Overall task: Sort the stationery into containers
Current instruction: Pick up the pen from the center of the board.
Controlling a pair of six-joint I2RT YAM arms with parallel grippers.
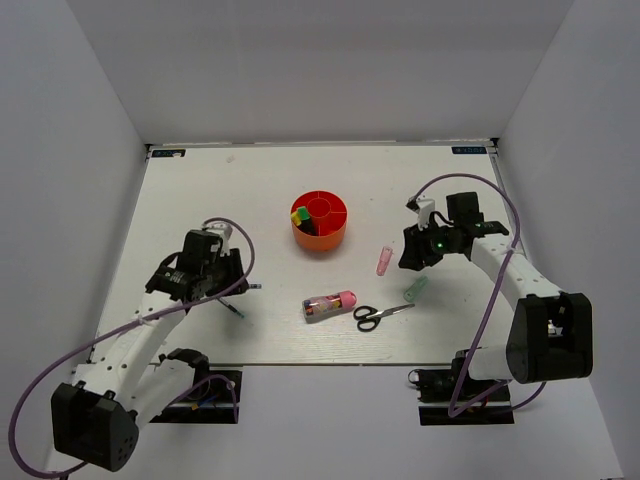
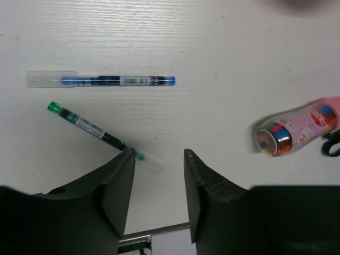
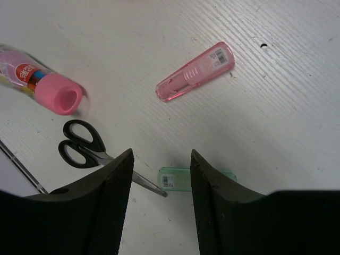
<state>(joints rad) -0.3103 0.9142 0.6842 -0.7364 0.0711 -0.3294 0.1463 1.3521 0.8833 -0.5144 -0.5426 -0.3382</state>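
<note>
only the markers [image 1: 299, 214] are in your organiser [image 1: 320, 243]; tubes [image 3: 195, 71], scissors [image 3: 82, 143], pens [image 2: 117, 81] still out, left gripper [image 2: 158, 159] and right gripper [image 3: 162, 159] both released

Counter [image 2: 223, 42]: white, matt, fine streaked grain like wood laminate.
Organiser [image 1: 320, 238]: orange-red plastic, smooth, slight gloss.
Pink tube [image 3: 195, 71], pale green tube [image 3: 180, 179]: translucent plastic, glossy.
Clear tube [image 2: 297, 125]: see-through plastic body, shiny metal-looking ring at 1 end; pink cap [image 3: 59, 94] smooth, satin.
Scissors [image 3: 82, 142]: glossy black plastic handles, bare metal blades.
Blue pen [image 2: 117, 81], green pen [image 2: 87, 126]: thin plastic, clear at cap or tip.
Right fingers [image 3: 109, 202]: black, matt, finely textured inner face.
</note>
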